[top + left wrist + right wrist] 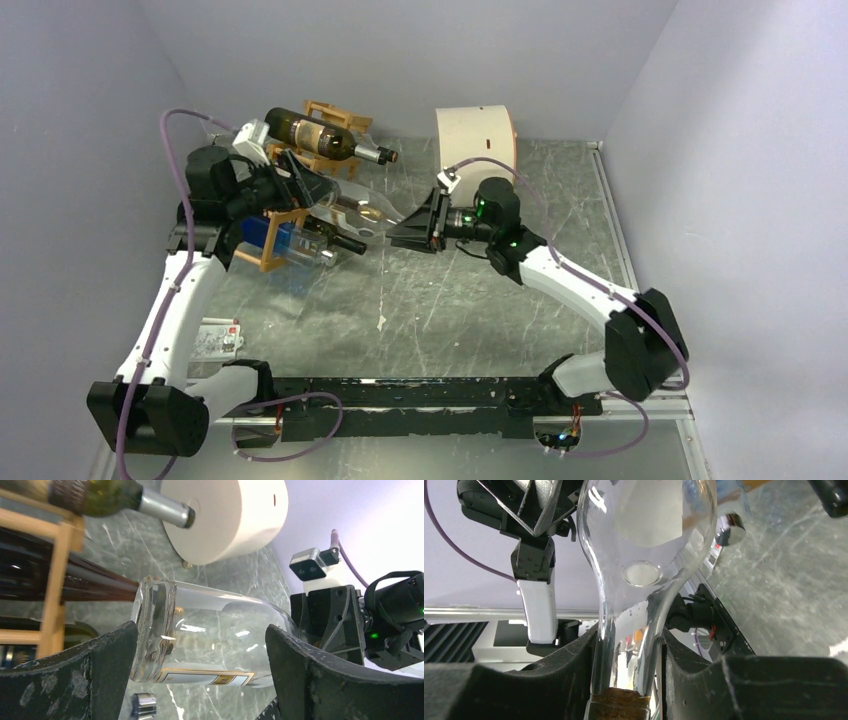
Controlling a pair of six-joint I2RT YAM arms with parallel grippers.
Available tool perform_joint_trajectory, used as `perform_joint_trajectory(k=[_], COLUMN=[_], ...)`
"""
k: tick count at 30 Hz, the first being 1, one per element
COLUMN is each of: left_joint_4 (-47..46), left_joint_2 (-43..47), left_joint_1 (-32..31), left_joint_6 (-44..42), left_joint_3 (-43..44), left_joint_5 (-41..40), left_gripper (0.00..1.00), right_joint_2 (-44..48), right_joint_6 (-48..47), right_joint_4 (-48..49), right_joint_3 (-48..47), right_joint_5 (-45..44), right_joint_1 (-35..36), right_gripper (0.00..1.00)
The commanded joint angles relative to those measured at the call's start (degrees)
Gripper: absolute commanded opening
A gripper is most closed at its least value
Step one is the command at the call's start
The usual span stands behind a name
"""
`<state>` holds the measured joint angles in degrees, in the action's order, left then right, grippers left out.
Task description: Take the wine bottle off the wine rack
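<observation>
A clear glass wine bottle [358, 212] lies level above the table, its base toward the orange-brown wine rack [283, 258]. My right gripper [408, 232] is shut on its neck [628, 645], just above the cork. In the left wrist view the bottle's body [215, 630] lies between the wide-apart jaws of my left gripper [200, 665], which is open; its base sits just past a rack post [54, 580]. A dark bottle [320, 135] rests on the rack's top.
A cream cylindrical drum [475, 135] stands at the back, behind the right gripper. A blue bottle [290, 243] lies in a lower rack cell, its neck pointing right. A white card [215, 340] lies by the left arm. Grey walls close in both sides.
</observation>
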<state>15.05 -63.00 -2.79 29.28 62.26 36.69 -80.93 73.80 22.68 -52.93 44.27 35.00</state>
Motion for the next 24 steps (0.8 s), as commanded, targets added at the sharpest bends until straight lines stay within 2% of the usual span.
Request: perform_joint_trajectory(k=[1,7,12,16,19,24], left_joint_4=[-1.6,-5.6,-9.8,-11.6,-13.2,-10.9], left_joint_2=[2.2,3.4,2.2,-0.4,-2.0,-4.5], left_joint_1=[-8.6,-17.9,-30.0,-37.3,-40.1,-41.7], left_joint_6=[8.0,11.7,14.8,15.9,16.8,15.1], left_joint_3=[-2.9,-8.1,-12.7,-14.1,-15.6,-15.0], left_joint_5=[6.5,1.1,-6.1,-12.2,-14.8,-17.7], left_gripper=[0.96,0.95,0.93,0.92,0.92,0.92], right_joint_2=[8.7,17.6,25.0,28.5,28.6,25.9], right_joint_6=[-4.3,-7.8,-11.4,-16.4,-21.4,-29.3], right_joint_4=[5.8,-6.2,-20.5,-34.7,-46.7,-60.3], right_joint_3=[-0.2,3.1,4.6,2.7,0.1,-4.0], right_joint_5=[-1.7,-3.8,-7.2,-11.6,-16.5,-24.3], right_joint_1=[-0.4,-0.9,-1.3,-1.4,-1.7,-1.8], right_gripper=[0.0,0.0,0.0,0.0,0.0,0.0])
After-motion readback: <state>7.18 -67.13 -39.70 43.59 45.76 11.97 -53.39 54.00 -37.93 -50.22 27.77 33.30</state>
